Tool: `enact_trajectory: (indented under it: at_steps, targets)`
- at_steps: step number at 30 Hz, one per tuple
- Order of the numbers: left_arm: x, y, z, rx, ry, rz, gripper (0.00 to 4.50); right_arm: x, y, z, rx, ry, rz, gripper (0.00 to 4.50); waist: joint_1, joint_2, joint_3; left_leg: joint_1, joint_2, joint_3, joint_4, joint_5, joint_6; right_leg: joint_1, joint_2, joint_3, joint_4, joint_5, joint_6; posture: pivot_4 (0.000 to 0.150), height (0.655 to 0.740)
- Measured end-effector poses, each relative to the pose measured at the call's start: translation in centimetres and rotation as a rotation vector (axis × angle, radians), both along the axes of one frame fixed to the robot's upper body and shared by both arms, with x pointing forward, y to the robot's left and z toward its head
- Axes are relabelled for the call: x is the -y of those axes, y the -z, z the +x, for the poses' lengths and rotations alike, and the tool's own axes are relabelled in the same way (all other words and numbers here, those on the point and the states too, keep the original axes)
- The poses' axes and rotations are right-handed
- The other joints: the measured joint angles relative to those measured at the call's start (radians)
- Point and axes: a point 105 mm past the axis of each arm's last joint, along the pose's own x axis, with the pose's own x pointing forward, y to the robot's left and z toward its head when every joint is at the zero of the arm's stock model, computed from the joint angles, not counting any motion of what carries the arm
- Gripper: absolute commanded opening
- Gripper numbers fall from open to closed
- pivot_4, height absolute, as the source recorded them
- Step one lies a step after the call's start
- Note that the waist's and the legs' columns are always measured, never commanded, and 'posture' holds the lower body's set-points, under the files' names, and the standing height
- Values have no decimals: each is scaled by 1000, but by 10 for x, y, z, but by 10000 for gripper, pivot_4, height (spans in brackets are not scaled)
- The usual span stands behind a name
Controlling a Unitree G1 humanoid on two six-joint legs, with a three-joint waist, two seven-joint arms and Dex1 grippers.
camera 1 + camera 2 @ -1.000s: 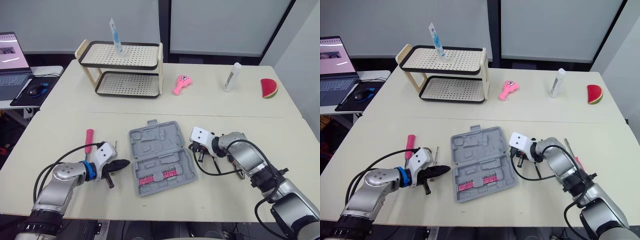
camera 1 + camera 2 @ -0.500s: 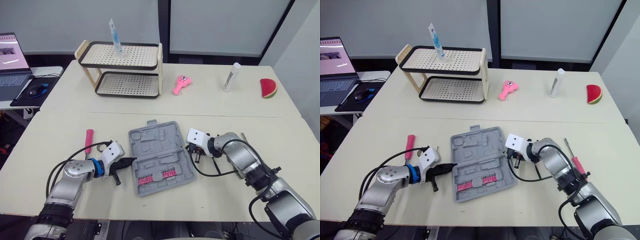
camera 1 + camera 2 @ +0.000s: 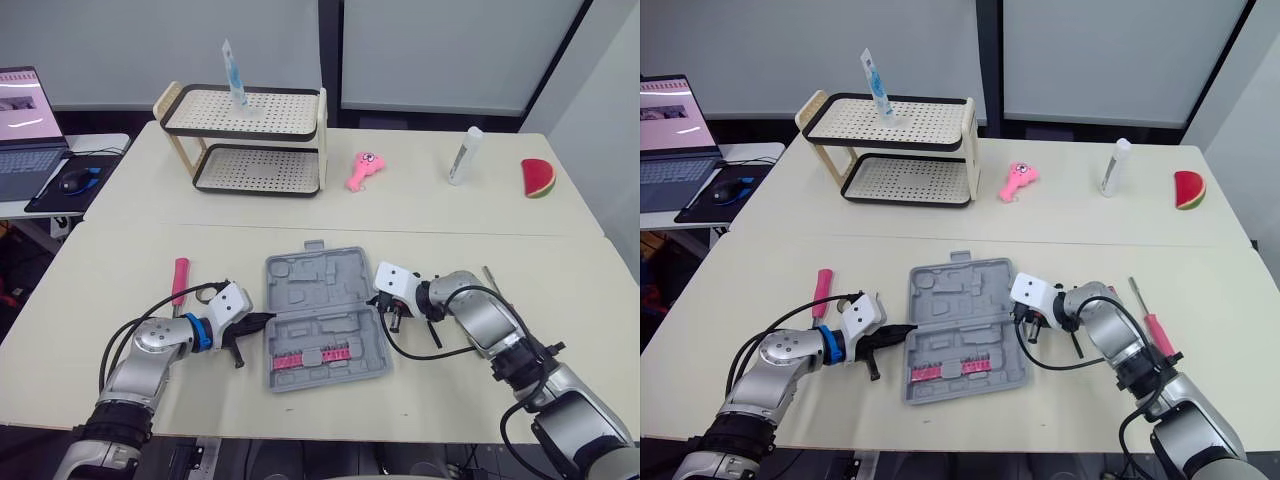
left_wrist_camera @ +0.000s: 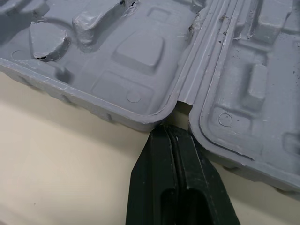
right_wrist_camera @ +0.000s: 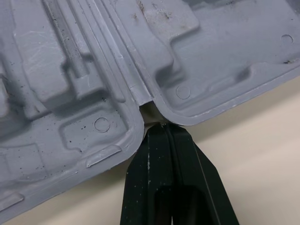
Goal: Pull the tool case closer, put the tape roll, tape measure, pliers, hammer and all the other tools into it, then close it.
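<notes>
tool case (image 3: 322, 315) lies open and flat on the near table (image 3: 120, 260), between the two grippers. left gripper (image 4: 164, 136) has its fingers pressed together on nothing, the tip touching the hinge notch at the case's left edge. right gripper (image 5: 161, 131) is clenched the same way at the opposite hinge end. red bits (image 3: 312, 355) line the nearer half. a red-handled tool (image 3: 1158, 333) is partly hidden behind the right arm.

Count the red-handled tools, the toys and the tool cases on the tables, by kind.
Red-handled tools: 2 (left red-handled tool, right red-handled tool)
Toys: 2 (pink toy, watermelon slice)
Tool case: 1
Total: 5
</notes>
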Motion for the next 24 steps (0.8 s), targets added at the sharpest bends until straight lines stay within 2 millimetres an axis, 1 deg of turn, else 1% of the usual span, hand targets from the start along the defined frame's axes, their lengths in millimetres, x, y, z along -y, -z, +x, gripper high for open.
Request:
enact_trajectory:
  at_steps: [5, 9, 14, 20, 24]
  targets:
    - [10, 1, -4, -17, 55, -4, 0, 13, 3, -20, -40, 50, 11, 215, 9, 0, 0, 0, 0, 0, 0, 0, 0, 0, 0, 0, 0, 0, 0, 1500, 7350]
    - [21, 3, -11, -52, 119, -3, 0, 25, 6, -42, -85, 106, 22, 215, 12, 0, 0, 0, 0, 0, 0, 0, 0, 0, 0, 0, 0, 0, 0, 1500, 7350]
    - [35, 5, -22, -105, 193, 3, 0, 35, 8, -63, -121, 182, 23, 215, 12, 0, 0, 0, 0, 0, 0, 0, 0, 0, 1, 1, 1, 0, 0, 1500, 7350]
    - [48, 5, -28, -162, 255, 16, 0, 45, 11, -86, -164, 250, 13, 215, 12, 0, 0, 0, 0, 0, 0, 0, 0, 0, 1, 1, 1, 0, 0, 1500, 7350]
    - [52, 4, -35, -196, 293, 39, 0, 48, 13, -96, -185, 267, 9, 215, 15, 0, 0, 0, 0, 0, 0, 0, 0, 0, 2, 1, 1, -1, 0, 1500, 7350]
